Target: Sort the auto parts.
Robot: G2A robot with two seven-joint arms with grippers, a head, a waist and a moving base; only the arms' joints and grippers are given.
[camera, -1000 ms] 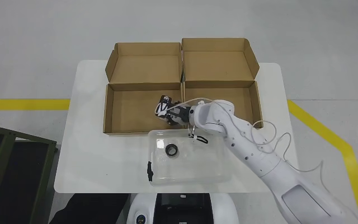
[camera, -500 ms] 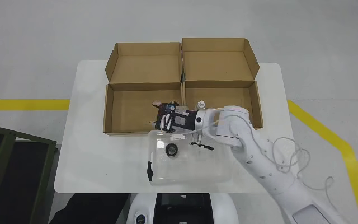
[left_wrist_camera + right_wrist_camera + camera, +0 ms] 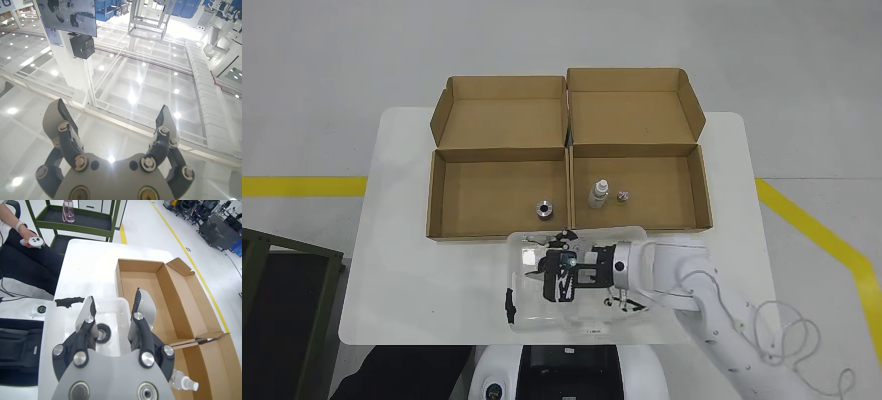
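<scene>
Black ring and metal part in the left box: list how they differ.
The black ring is dark and lies in the clear bin under the right hand; the metal part is silvery and sits in the left box. Both are round.

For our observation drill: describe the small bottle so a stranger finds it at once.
On the white table, find the right box of the two open cardboard ones. The bottle sits by its wall nearest the left box. Unlike the tiny part beside it, it is pale with a white spray top.
</scene>
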